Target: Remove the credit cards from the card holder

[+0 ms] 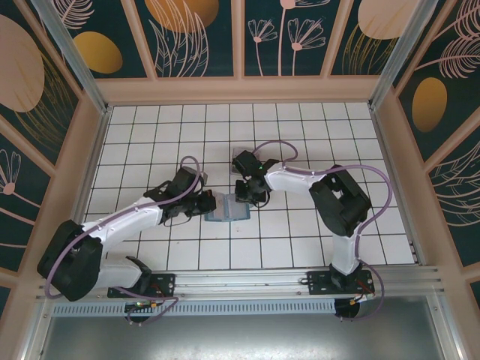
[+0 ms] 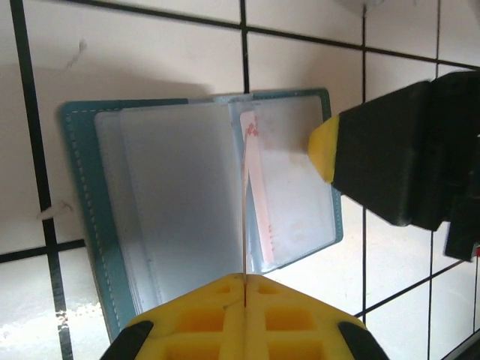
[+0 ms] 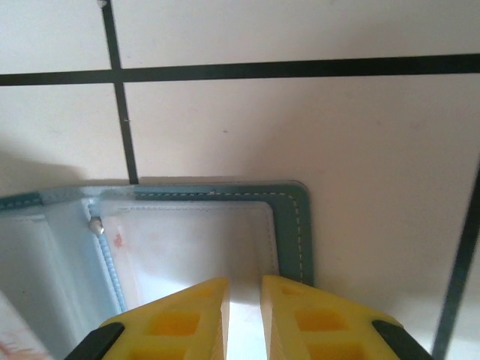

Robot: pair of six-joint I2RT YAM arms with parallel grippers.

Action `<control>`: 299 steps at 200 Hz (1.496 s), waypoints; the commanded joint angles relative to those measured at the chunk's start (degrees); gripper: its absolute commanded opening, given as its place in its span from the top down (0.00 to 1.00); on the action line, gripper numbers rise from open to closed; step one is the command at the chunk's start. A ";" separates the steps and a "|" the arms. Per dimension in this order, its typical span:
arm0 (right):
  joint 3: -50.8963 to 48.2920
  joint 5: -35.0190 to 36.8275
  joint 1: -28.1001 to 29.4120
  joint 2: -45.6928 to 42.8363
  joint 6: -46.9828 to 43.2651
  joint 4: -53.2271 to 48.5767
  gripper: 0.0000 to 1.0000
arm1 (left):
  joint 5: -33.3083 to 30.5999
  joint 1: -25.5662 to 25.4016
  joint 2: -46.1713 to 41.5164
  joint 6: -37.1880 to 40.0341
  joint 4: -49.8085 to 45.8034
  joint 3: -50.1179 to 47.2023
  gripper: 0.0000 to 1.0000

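White tiled floor (image 1: 300,247) under patterned walls, and the card holder (image 2: 79,187) lies open and flat on it, teal rim round frosted pockets, right between the two claws. The left gripper (image 2: 245,281) is up in the air over the holder's left half, pads pressed tight together on a card that its own camera sees edge-on. The right gripper (image 3: 244,289) is over the holder's other half, near its outer corner, jaws narrow with just a slit between; whether it pinches the flap or merely presses it down, I cannot tell. A pale strip with pink marks (image 2: 257,195) lies in the holder below. It may be another of the credit cards; it's hard to say. The frosted pockets blur whatever sits inside.
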 commanded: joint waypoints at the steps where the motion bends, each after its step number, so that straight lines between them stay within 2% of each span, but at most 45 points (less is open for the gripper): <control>1: -0.46 3.17 -0.06 -3.06 -0.74 -4.37 0.79 | -2.90 0.17 -1.15 5.54 -4.52 4.69 1.00; 46: -0.34 3.35 -1.62 -7.30 -1.49 -4.13 0.78 | -4.51 0.14 -0.94 19.33 -7.95 11.16 1.00; 80: -0.99 4.00 -2.78 -10.50 -2.04 -4.17 0.78 | -2.27 0.16 0.88 29.90 -7.94 14.17 1.00; 113: -3.60 5.02 -5.35 -14.49 -2.98 -3.96 0.78 | 2.56 0.18 3.46 40.53 -7.42 18.18 1.00; 178: -7.11 6.69 -12.19 -22.30 -6.51 -6.82 0.77 | 3.33 0.12 7.50 70.64 -10.45 26.73 1.00; 212: -7.57 7.10 -13.45 -24.58 -7.28 -8.15 0.77 | -0.58 0.16 8.84 86.52 -10.06 29.26 1.00; 249: -8.70 7.49 -13.46 -26.79 -6.81 -8.70 0.77 | -4.27 0.17 15.12 100.14 -14.18 36.15 1.00; 254: -8.92 7.49 -14.99 -27.07 -6.73 -8.76 0.77 | -4.39 0.12 16.14 101.63 -14.71 37.15 1.00; 299: -11.35 8.62 -15.30 -30.10 -4.89 -9.39 0.77 | -6.11 0.14 25.78 109.37 -18.40 47.12 1.00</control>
